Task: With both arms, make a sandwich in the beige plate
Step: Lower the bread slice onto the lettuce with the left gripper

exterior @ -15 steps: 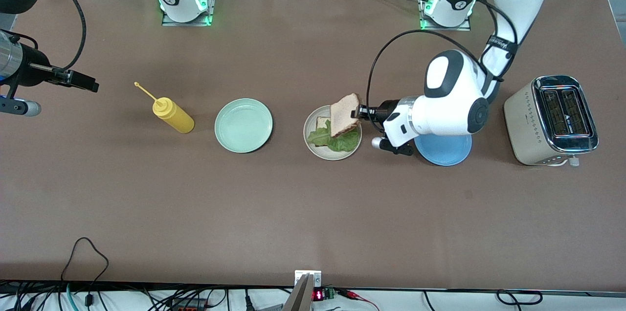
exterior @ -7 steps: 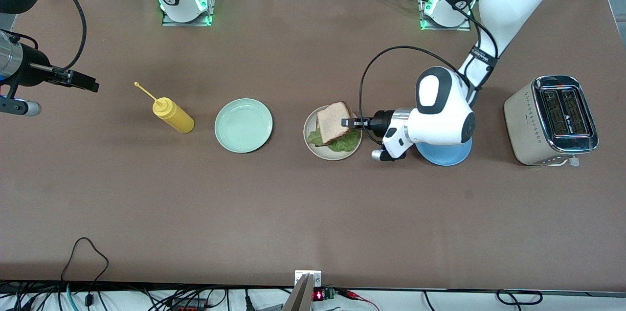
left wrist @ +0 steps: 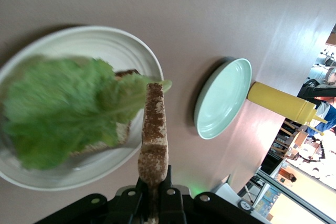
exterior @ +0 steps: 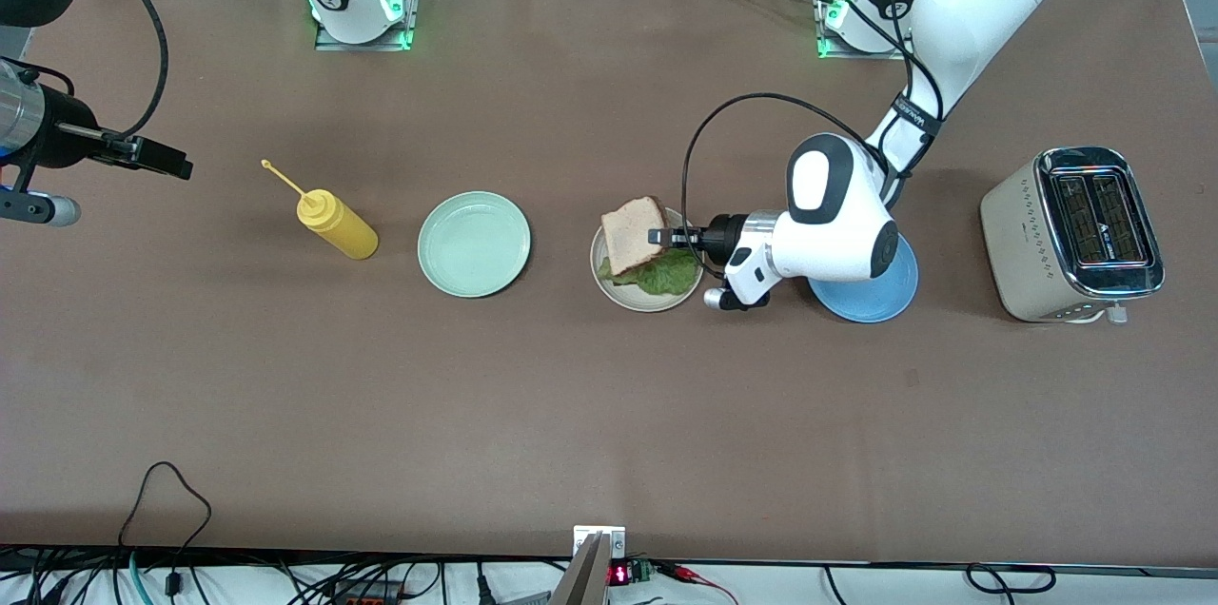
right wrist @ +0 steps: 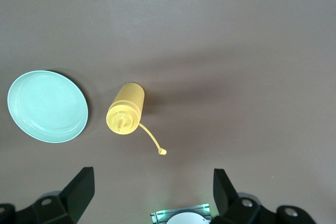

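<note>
Beige plate (exterior: pixel 617 293) mid-bench holds lettuce (exterior: pixel 666 274) on bread; left gripper (exterior: pixel 658 237) pinches the top slice (exterior: pixel 630 235) over it. Right gripper (right wrist: pixel 152 190) waits, spread open, above the bench's end.

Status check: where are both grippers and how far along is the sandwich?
Left gripper shut on top bread slice, over lettuce and bottom slice in beige plate. Right gripper open, waiting above the right arm's table end. Nothing in the way.

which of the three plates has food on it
The beige plate, the middle one between the mint-green plate and blue plate; it holds bread and lettuce, the other two are bare.
</note>
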